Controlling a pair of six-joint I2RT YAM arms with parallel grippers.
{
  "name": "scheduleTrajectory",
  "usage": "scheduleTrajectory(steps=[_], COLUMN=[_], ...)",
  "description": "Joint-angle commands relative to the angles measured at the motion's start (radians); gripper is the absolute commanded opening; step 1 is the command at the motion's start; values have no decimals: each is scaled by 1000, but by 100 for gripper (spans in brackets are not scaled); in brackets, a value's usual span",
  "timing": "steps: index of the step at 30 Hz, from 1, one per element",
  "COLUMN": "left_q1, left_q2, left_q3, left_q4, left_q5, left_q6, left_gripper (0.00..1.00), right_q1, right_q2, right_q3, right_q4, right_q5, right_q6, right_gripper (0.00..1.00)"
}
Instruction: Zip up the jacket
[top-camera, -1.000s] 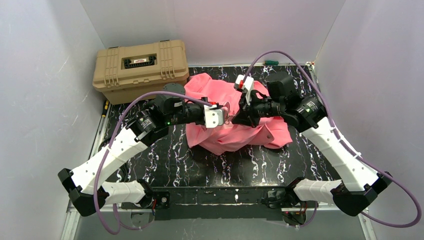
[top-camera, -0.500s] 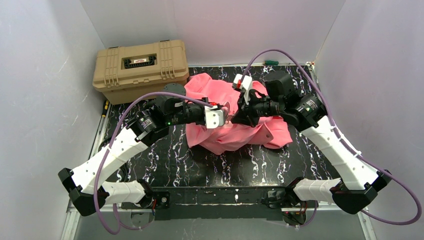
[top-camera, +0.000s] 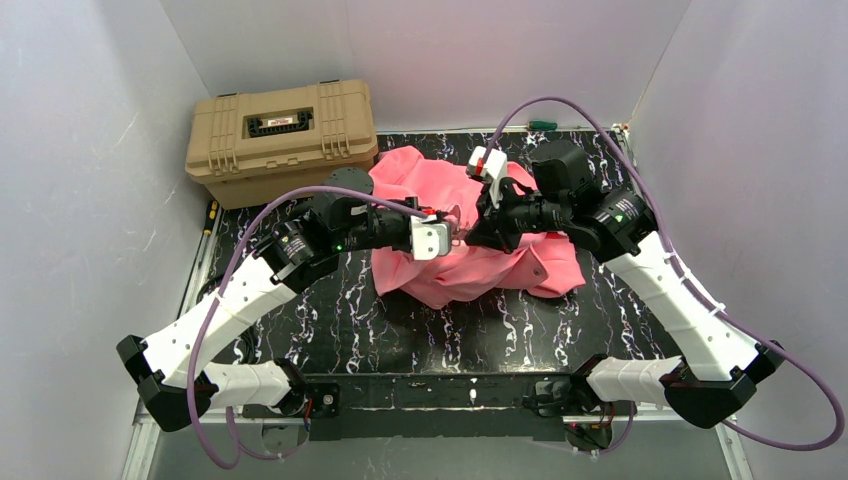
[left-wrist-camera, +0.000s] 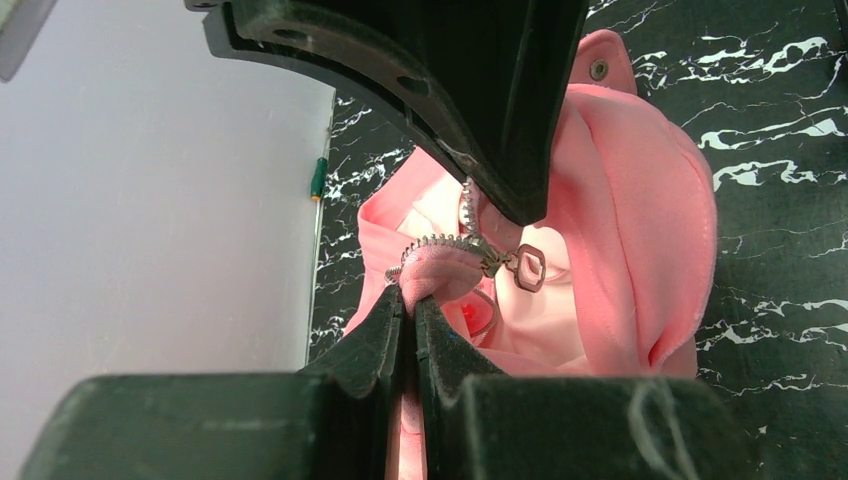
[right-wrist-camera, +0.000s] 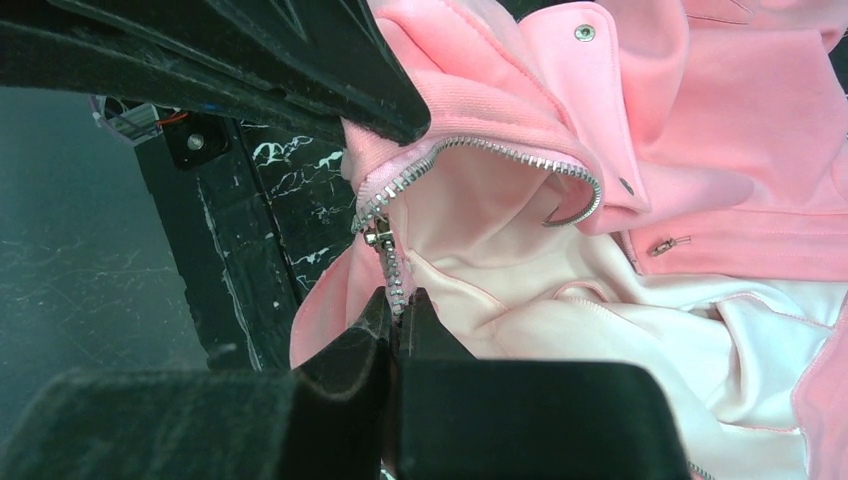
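From above, the soft salmon-pink fabric jacket (top-camera: 520, 265) lies crumpled on the black, white-veined tabletop (top-camera: 330, 310), just beside a tan hard plastic case (top-camera: 283, 138). The left gripper (top-camera: 457, 236) and right gripper (top-camera: 468, 236) meet nose to nose over its middle. This view does not show how their jaws stand.

In the left wrist view, the left gripper (left-wrist-camera: 410, 300) has its jaws pressed together on a fold of the jacket's (left-wrist-camera: 620, 200) front edge, where the silver teeth run. Just past its tips hangs the small silver zip slider with its ring-shaped pull (left-wrist-camera: 525, 266). The right gripper's finger comes down right beside the slider.

In the right wrist view, the right gripper (right-wrist-camera: 398, 300) is pinched narrow on the toothed tape, with the slider (right-wrist-camera: 378, 238) just ahead of its tips. The left gripper's finger lies across above, at the pink edge. Beyond, the teeth curve away unjoined over pale lining.

The jacket (right-wrist-camera: 760, 150) looks light and limp, likely to bunch rather than resist. The stitched tape is probably the firmest place to hold and keep taut. The metal pull is tiny and probably slippery, so it would need a square pinch.
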Motion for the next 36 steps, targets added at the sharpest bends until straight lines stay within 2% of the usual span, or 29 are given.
scheduleTrajectory(steps=[1,10,20,36], left_q1=[-13,-18,-18,-17], left_q2=[-9,-11,-15,-20], left_q3=[34,33,35,28], left_q4=[3,-4,15,23], left_q5=[8,-2,-33,-35], left_q6=[21,32,34,30], left_gripper=[0,0,0,0], right_q1=[7,8,9,13], right_q2=[-9,-5,-15,15], right_q3=[71,89,2,46], right_q4=[21,8,-23,3], right_q5=[-6,-15,-1,-21], right_q6=[7,23,20,59], right_gripper=[1,1,1,1])
